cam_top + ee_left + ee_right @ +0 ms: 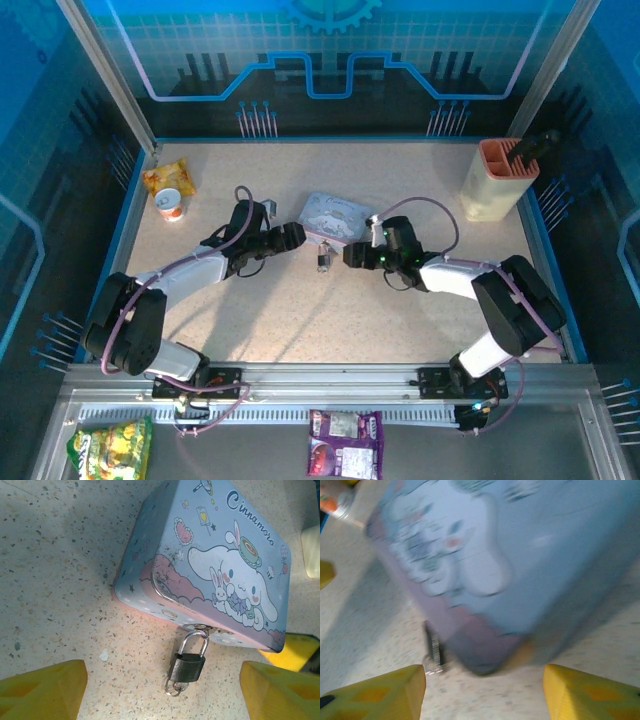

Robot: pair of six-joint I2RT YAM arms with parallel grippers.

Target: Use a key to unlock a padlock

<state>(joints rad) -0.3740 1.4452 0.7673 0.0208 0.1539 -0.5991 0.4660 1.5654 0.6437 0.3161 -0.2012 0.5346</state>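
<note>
The padlock [187,666] is small, with a dark body and a silvery shackle hooked through the hasp of a blue cartoon tin [210,565]. It lies on the table just in front of the tin [337,215]. The key [176,686], on a small ring, sticks out of the padlock's underside. My left gripper [162,695] is open, its yellow fingers [42,690] wide on either side of the padlock without touching it. My right gripper [485,695] is open too, facing the tin's corner, with the padlock [432,647] blurred near its left finger. From above, both grippers [295,236] [352,255] flank the padlock [323,258].
A snack packet [165,178] and a small cup [172,206] sit at the back left. A beige holder [497,178] stands at the back right. Snack bags [345,440] lie on the shelf below the arm bases. Raised walls rim the table.
</note>
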